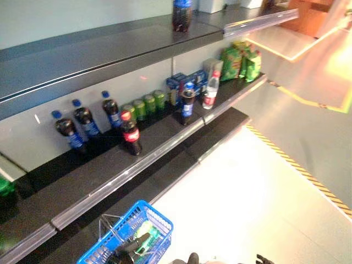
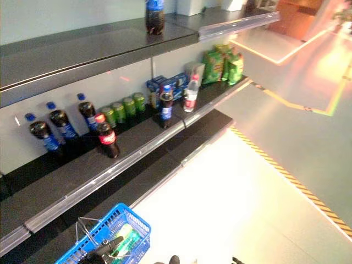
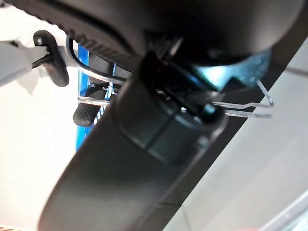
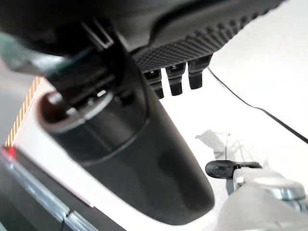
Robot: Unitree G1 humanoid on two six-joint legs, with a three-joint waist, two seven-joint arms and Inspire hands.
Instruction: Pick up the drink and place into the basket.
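Drinks stand on the middle shelf (image 1: 110, 181): a cola bottle with a red cap (image 1: 131, 133) near the front, dark bottles with blue caps (image 1: 85, 118) behind it, green cans (image 1: 146, 104), a dark bottle with a blue label (image 1: 187, 103) and a clear bottle with a red label (image 1: 210, 91). My left hand (image 1: 127, 247) is shut on the thin wire handles (image 3: 240, 108) of the blue basket (image 1: 157, 220), which hangs low at the left and holds a green item (image 1: 146, 231). My right hand (image 4: 144, 159) hangs low over the floor, fingers (image 4: 175, 79) relaxed and empty, far from the shelf.
Another dark bottle (image 1: 181, 14) stands on the top shelf. Blue boxes (image 1: 184, 82) and green snack bags (image 1: 242, 60) sit further right on the middle shelf. A lower shelf (image 1: 220, 126) juts out beneath. Pale floor with a striped yellow line (image 1: 308, 176) lies to the right.
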